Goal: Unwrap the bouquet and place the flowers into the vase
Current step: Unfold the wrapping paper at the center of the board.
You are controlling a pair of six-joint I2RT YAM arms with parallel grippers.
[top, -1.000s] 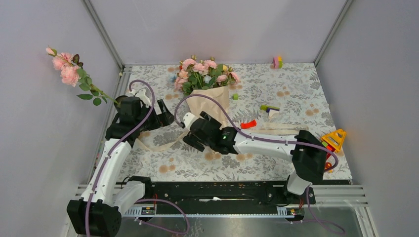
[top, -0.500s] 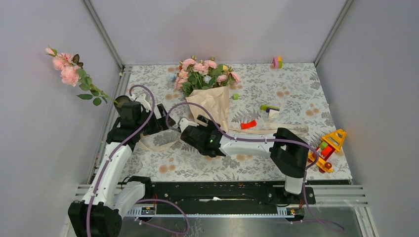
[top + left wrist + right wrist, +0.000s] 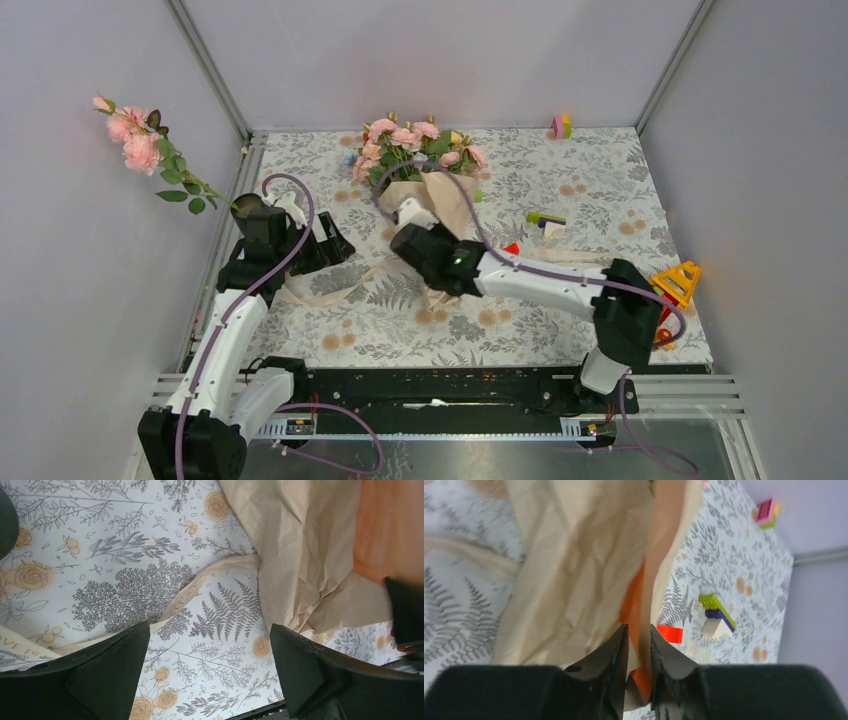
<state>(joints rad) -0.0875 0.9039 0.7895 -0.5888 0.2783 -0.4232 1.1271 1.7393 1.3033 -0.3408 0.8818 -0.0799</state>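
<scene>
On the flowery tablecloth (image 3: pixel 570 190), the bouquet (image 3: pixel 415 150) is laid at the upper middle, heads toward the back wall, its kraft paper (image 3: pixel 574 565) pinched by the nearer right gripper (image 3: pixel 639 630) just below, while the left gripper (image 3: pixel 210 650) is spread wide.

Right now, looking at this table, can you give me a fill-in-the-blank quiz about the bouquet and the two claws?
1. The right gripper is pinching the crinkled ____ of the bouquet.
2. The inner side of that wrapping is coloured ____.
3. The left gripper hangs over the tablecloth with its jaws ____.
4. A cream ____ trails across the cloth below the left gripper.
Missing words: paper; orange; open; ribbon.
</scene>
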